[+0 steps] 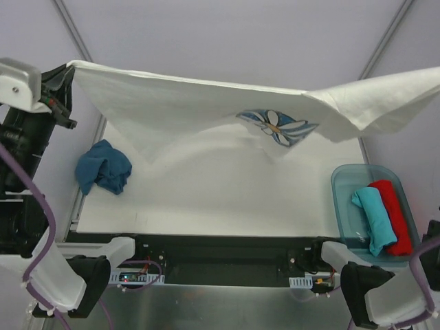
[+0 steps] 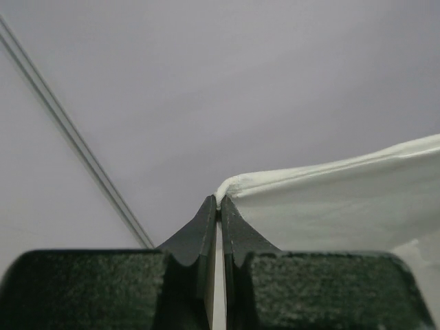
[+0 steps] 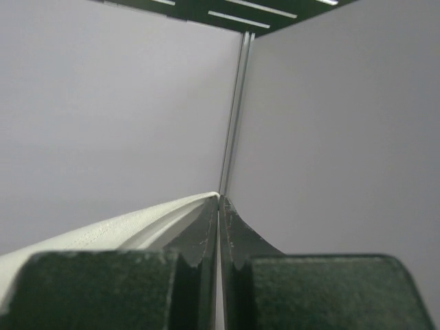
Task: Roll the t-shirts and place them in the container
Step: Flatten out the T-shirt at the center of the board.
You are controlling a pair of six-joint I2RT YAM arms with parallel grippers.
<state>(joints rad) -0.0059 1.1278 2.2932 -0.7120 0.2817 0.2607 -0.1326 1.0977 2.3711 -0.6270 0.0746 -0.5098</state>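
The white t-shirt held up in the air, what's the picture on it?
The white t-shirt bears a daisy on blue, clearest in the top external view.

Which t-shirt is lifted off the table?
The white t-shirt, hung between left gripper and right gripper; dark blue t-shirt lies crumpled on the table, teal t-shirt and red t-shirt rolled in the bin.
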